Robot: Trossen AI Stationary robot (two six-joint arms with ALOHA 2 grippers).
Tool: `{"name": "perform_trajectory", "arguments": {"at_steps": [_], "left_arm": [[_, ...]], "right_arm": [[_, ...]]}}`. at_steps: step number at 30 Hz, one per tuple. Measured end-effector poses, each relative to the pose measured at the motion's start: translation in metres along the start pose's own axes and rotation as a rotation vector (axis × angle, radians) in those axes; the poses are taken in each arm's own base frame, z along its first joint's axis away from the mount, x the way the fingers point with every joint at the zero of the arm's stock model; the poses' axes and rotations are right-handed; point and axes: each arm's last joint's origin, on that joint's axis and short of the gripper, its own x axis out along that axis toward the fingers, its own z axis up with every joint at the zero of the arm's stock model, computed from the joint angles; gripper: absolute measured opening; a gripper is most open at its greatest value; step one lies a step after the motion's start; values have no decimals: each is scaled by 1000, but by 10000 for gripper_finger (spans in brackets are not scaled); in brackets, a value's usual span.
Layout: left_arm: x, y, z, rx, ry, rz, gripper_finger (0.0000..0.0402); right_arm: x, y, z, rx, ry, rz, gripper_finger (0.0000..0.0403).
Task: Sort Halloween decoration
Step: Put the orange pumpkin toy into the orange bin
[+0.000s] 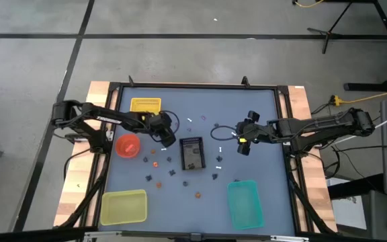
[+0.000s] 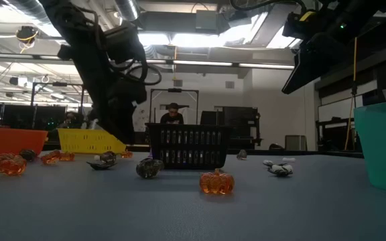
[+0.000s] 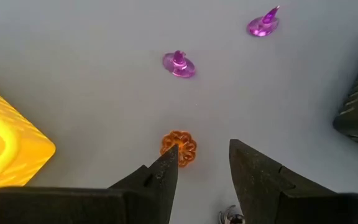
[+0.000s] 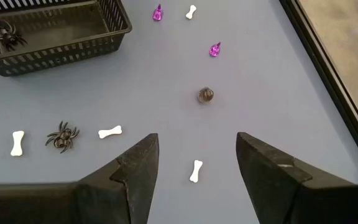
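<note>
High view shows the table (image 1: 261, 114) with the black basket (image 1: 192, 153) at centre, trinkets strewn around it too small to identify. Left gripper (image 3: 202, 163), fingers parted and empty, hangs over an orange pumpkin (image 3: 179, 147). Right gripper (image 4: 196, 155), wide and empty, hovers above a white bone (image 4: 196, 170); its arm is cropped in the low view.
</note>
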Motion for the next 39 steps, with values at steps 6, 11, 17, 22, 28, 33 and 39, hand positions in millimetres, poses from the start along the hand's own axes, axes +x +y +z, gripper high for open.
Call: {"name": "perform_trajectory", "arguments": {"at_steps": [6,11,17,22,28,33,39], "left_arm": [[11,0,-3,3,17,36,128],[16,0,-3,-25,12,57,127],[17,2,-6,-34,30,77,127],[16,1,-5,-34,21,73,127],[16,1,-5,-34,21,73,127],[16,2,-6,-31,36,75,127],[16,2,-7,-28,48,79,127]], "right_arm": [[0,0,0,0,0,0,214],[0,0,0,0,1,6,214],[0,0,0,0,2,9,214],[0,0,0,-1,3,10,214],[0,0,0,0,3,10,214],[0,0,0,0,3,10,214],[0,0,0,0,3,11,214]]}}
